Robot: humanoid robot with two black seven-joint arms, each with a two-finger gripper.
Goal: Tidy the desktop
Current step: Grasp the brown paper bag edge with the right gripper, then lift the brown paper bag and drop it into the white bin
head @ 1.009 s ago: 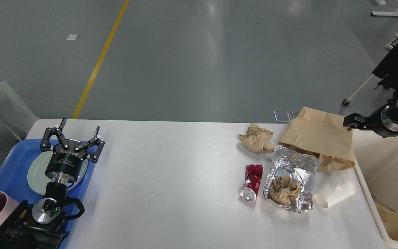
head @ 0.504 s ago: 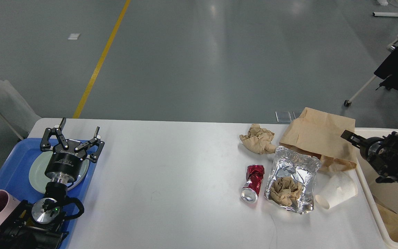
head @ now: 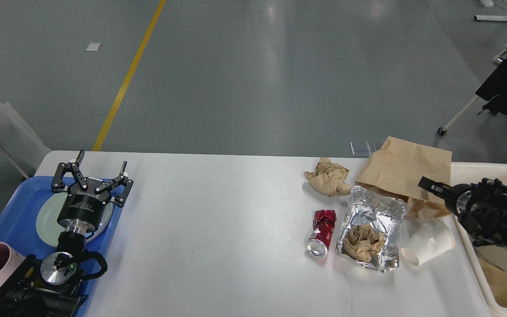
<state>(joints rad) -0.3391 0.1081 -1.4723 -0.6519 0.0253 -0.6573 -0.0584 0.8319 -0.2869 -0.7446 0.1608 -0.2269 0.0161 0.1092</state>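
1. Desktop (head: 218, 246): smooth matte white slab filling the foreground, rigid
2. Crushed red can (head: 321, 232), foil tray (head: 374, 215), paper cup (head: 429, 242): light, crumple easily; I'd grip the rims
3. Left gripper (head: 97, 169) splayed open above blue tray (head: 11, 220)
4. Right gripper (head: 429, 187): state unclear, beside brown paper bag (head: 405, 169)

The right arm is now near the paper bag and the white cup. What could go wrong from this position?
1. The right gripper sits low over the brown paper bag; moving further in, it may push the bag against the foil tray.
2. The paper cup lies on its side near the desktop edge, beside the cream bin; a nudge could roll it.
3. The crushed red can also lies sideways and may roll.
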